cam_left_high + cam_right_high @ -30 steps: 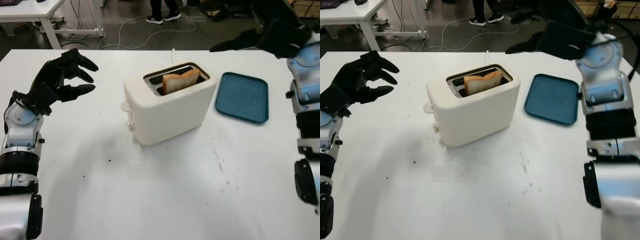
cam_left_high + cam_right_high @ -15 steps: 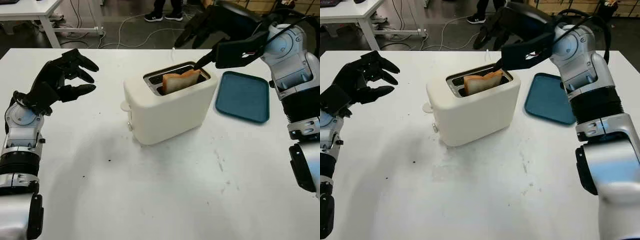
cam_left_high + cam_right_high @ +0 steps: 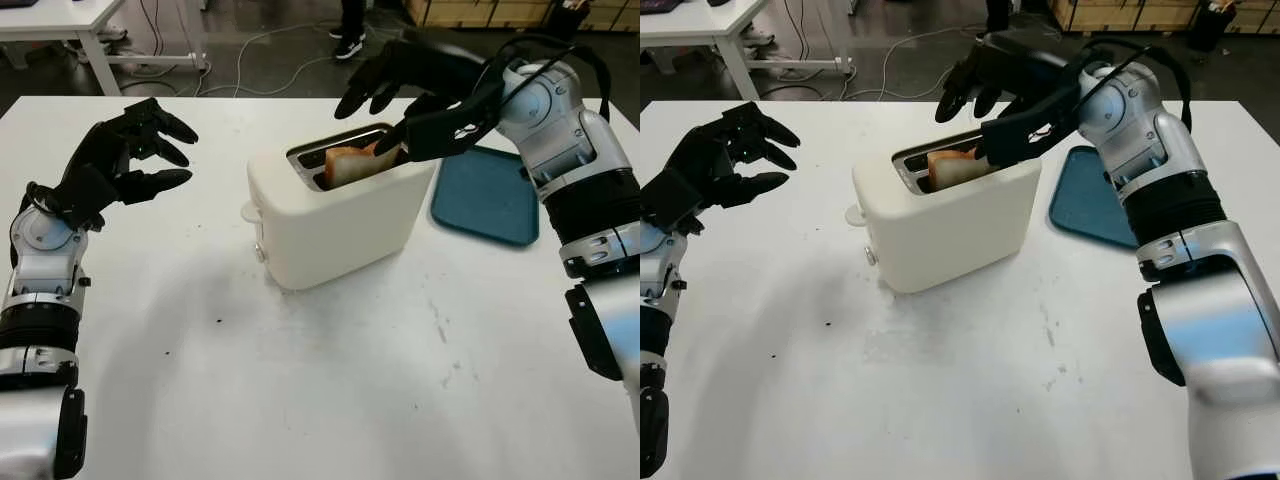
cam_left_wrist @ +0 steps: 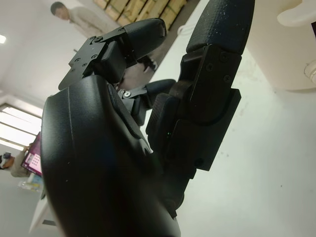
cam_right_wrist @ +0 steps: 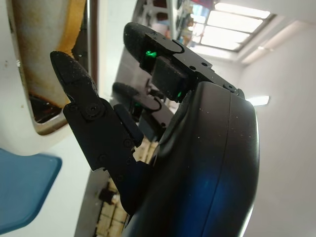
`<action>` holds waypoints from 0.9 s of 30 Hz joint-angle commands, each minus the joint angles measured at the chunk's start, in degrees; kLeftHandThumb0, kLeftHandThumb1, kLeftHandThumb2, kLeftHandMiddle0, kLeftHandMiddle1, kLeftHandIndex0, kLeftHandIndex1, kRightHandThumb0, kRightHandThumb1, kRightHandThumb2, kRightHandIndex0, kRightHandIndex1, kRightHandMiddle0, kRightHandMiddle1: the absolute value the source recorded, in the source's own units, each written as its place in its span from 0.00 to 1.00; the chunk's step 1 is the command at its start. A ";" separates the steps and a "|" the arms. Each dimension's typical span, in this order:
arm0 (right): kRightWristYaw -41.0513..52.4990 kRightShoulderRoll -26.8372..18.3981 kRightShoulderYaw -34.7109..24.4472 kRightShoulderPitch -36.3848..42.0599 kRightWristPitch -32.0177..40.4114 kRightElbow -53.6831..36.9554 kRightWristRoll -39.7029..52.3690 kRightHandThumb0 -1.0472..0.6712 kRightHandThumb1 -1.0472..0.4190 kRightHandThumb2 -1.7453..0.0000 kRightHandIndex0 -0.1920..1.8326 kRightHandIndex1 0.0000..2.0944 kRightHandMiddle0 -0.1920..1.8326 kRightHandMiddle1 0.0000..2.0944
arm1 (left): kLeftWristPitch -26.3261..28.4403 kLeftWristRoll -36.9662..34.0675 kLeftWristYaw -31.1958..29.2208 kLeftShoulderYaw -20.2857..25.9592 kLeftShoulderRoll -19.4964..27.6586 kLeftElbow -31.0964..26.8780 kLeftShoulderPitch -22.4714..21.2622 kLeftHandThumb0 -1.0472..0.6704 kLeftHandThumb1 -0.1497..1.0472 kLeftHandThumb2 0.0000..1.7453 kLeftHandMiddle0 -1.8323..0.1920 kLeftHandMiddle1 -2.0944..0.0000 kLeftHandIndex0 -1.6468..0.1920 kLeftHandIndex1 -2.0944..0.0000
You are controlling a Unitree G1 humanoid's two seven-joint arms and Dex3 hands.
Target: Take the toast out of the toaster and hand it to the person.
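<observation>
toast: upright in the toaster slot, frame centre; ungrasped
right hand: above the slot, fingers spread, holding nothing
left hand: left of frame, open, idle
step: reach; next, pinch toast, lift

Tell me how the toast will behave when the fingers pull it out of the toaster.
The toast looks thick and pale, so it is probably light, soft and easy to squash. It leans in the toaster slot, so it may catch the rim. The right hand is open above it.
</observation>
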 commanded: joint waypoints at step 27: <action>1.19 1.91 2.98 -0.31 -1.23 1.51 -2.67 0.29 0.26 1.00 0.43 0.74 0.60 0.01 | 0.27 -0.17 0.78 0.19 -0.36 -0.60 -0.16 0.00 0.89 0.02 0.71 0.35 0.70 0.41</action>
